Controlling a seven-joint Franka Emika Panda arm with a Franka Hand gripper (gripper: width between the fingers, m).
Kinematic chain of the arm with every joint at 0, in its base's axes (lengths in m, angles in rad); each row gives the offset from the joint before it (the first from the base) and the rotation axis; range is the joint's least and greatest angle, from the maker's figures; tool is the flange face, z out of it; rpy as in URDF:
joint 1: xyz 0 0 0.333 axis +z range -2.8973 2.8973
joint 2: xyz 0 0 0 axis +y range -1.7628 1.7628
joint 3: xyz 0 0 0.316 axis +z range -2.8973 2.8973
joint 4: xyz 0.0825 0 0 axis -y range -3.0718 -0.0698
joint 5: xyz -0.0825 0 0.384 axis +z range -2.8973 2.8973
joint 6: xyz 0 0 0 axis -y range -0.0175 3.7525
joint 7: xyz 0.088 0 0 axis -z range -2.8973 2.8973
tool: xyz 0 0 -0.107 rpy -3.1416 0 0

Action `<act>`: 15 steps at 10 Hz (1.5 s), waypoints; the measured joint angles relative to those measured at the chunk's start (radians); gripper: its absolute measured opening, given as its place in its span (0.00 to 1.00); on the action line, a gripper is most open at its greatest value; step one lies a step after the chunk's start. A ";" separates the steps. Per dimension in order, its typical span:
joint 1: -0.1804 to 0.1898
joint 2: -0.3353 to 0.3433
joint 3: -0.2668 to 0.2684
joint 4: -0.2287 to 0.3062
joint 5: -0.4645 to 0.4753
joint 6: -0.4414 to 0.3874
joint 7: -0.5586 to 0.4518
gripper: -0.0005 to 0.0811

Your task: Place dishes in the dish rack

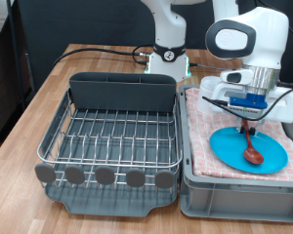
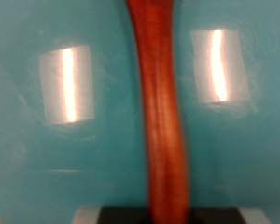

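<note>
**Spoon on plate, gripper directly above it**

Gripper hangs low over the blue plate, which lies flat on the pink checkered cloth covering the grey crate. The wooden spoon rests on the plate: its bowl sits near the plate's middle and its handle rises toward the gripper. From the exterior view the handle's upper end appears to lie between the fingers, but the blue part of the hand hides the contact, so I cannot tell whether the fingers are closed on it or merely straddling it.

Wrist view: the spoon handle fills the centre of the frame as a blurred reddish-brown bar, with the plate as a plain blue ground behind it and two bright reflections on the plate's surface either side of the handle. No finger surface is clear enough here to settle the grip.

Dish rack stands just beside the crate, on the exterior view's left of it, on the wooden table. Its wire grid and cutlery compartment hold no dishes. Plate and spoon are both on the crate, not in the rack.
</note>
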 joint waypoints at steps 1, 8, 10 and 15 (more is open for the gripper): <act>0.000 0.003 -0.003 0.000 -0.009 0.008 0.007 0.12; -0.035 -0.062 0.060 0.010 0.240 -0.044 -0.195 0.12; -0.048 -0.122 0.092 0.010 0.389 -0.103 -0.293 0.12; -0.042 -0.266 0.109 -0.029 0.585 -0.252 -0.278 0.12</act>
